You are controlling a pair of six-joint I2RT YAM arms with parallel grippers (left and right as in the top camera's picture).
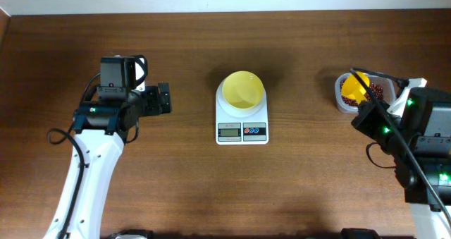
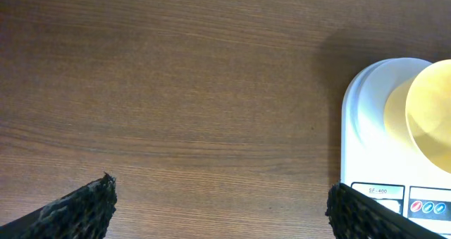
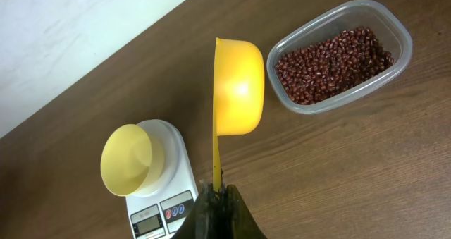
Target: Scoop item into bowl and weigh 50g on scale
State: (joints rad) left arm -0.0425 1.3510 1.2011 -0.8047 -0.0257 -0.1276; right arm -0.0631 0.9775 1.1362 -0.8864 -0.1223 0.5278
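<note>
Beans [image 3: 331, 63], small, hard and loose, lie heaped in the clear container [image 3: 398, 27] on the table [image 3: 366, 168]. They probably roll and spill, so the yellow scoop [image 3: 239, 91] must carry them. The right gripper [image 3: 218, 191] has its jaws clamped on the scoop's thin handle, while the left gripper [image 2: 222, 204] has its jaws apart, empty.

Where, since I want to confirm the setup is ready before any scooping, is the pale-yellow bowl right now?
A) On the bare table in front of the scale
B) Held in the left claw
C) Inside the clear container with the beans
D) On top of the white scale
D: the bowl sits on the platform of the scale, and the left claw is open, empty and well apart from it.
</note>
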